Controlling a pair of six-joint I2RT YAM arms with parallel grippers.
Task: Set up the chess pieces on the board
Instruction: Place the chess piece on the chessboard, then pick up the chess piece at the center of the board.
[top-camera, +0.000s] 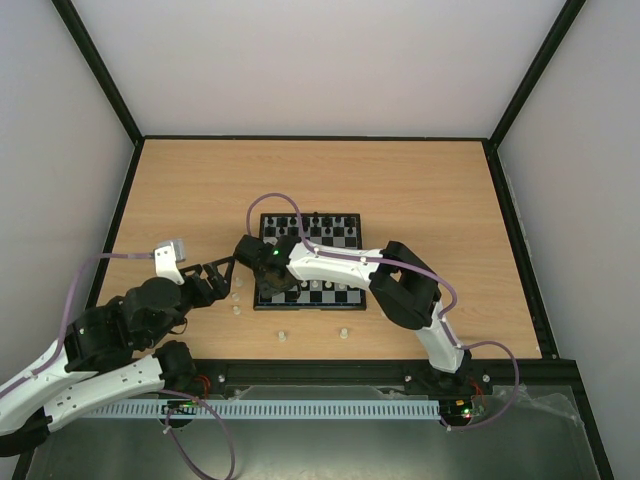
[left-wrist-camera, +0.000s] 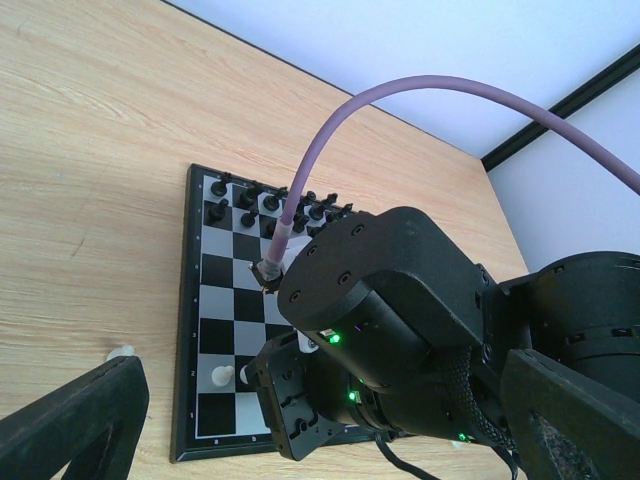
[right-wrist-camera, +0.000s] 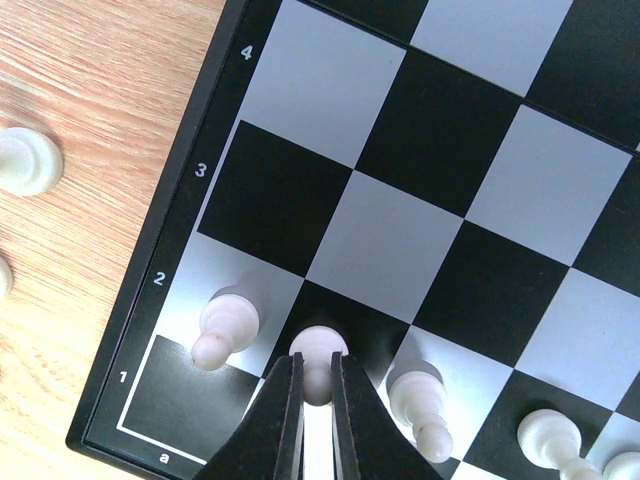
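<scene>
The board (top-camera: 310, 214) lies mid-table, with black chess pieces (top-camera: 320, 228) along its far rows and white ones (top-camera: 325, 290) on its near rows. My right gripper (right-wrist-camera: 316, 385) is shut on a white pawn (right-wrist-camera: 318, 350) that stands on a dark square in row 2. White pawns stand on either side of it, on the left (right-wrist-camera: 225, 325) and on the right (right-wrist-camera: 420, 400). My left gripper (top-camera: 215, 275) hangs open just left of the board with nothing between its fingers (left-wrist-camera: 70, 420). The right arm's wrist (left-wrist-camera: 400, 320) fills the lower right of the left wrist view.
Loose white pieces lie on the wood off the board's near-left corner (top-camera: 237, 310) and in front of it (top-camera: 283, 335) (top-camera: 345, 332). Another one (right-wrist-camera: 25, 160) lies beside the board's left rim (right-wrist-camera: 175, 260). Black frame rails border the table.
</scene>
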